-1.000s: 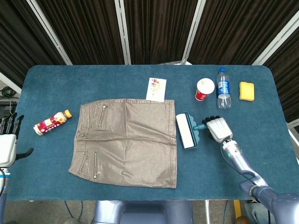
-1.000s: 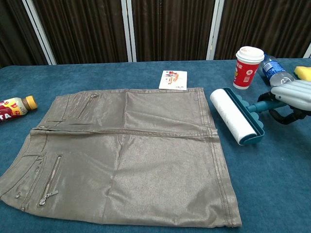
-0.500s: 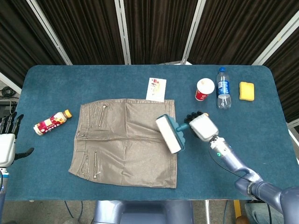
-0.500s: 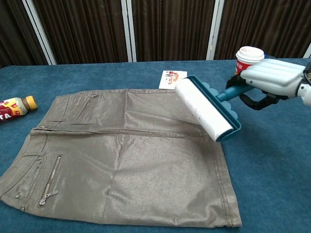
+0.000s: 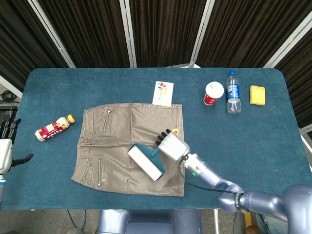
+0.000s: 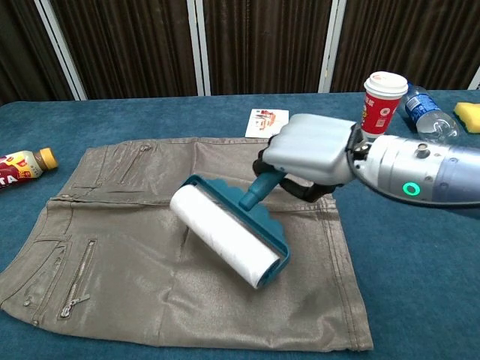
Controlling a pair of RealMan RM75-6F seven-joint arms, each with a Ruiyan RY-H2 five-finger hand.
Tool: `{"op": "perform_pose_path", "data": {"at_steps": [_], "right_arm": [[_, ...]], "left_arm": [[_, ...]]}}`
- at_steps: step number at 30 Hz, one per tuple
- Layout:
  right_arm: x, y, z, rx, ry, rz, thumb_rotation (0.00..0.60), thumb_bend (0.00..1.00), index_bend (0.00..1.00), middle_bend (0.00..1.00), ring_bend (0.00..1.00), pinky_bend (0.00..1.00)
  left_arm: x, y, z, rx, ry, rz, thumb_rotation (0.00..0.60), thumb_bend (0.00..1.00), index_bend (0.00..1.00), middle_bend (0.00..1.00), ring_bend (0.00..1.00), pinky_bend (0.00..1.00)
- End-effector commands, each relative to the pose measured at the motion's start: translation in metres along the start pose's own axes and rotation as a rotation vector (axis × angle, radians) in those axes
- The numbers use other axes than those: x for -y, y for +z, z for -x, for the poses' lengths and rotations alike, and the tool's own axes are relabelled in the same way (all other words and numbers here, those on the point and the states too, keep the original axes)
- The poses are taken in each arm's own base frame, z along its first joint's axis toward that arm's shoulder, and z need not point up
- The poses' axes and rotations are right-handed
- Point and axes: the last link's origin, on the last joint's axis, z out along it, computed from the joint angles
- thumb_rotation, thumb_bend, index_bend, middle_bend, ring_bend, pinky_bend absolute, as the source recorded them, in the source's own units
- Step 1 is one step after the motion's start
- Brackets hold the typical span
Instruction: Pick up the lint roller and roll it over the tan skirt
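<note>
One hand active: right hand grips the teal handle of the lint roller, fingers wrapped around it. Roller sits over the tan skirt, right of center toward the near hem, white drum angled. Left hand at the table's left edge, fingers spread, holding nothing.

On the blue counter: drink bottle lying at left, small printed card top-centre, red paper cup, water bottle & yellow sponge in a row upper right.
</note>
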Motion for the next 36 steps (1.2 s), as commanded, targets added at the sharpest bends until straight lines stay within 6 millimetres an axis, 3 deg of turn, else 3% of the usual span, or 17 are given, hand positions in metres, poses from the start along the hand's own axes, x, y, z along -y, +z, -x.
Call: {"op": "perform_pose_path", "data": {"at_steps": [1,8,13,27,31,36], "right_arm": [[0.034,0.012,-0.01,0.014,0.002,-0.06,0.6,1.0,0.45,0.44,0.31,0.37],[0.05,0.02,-0.001,0.059,-0.068,-0.037,0.6,1.0,0.45,0.44,0.31,0.37],[0.042,0.018,0.006,0.071,-0.142,-0.004,0.6,1.0,0.45,0.44,0.32,0.38],[-0.053,-0.012,0.038,0.15,-0.345,0.193,0.6,1.0,0.45,0.44,0.32,0.38],[-0.068,-0.015,0.042,0.166,-0.362,0.233,0.6,1.0,0.45,0.44,0.32,0.38],[-0.073,-0.015,0.045,0.181,-0.37,0.254,0.6,1.0,0.45,0.44,0.32,0.38]], "left_arm": [[0.0,0.0,0.0,0.0,0.0,0.002,0.6,0.0,0.0,0.0,0.0,0.0],[0.0,0.0,0.001,0.006,0.002,0.007,0.6,0.0,0.0,0.0,0.0,0.0],[0.0,0.001,0.001,0.005,0.0,0.005,0.6,0.0,0.0,0.0,0.0,0.0],[-0.004,0.0,0.001,0.011,-0.003,0.017,0.6,0.0,0.0,0.0,0.0,0.0],[-0.005,0.0,0.001,0.011,-0.006,0.021,0.6,0.0,0.0,0.0,0.0,0.0],[-0.005,0.0,0.0,0.013,-0.011,0.024,0.6,0.0,0.0,0.0,0.0,0.0]]}}
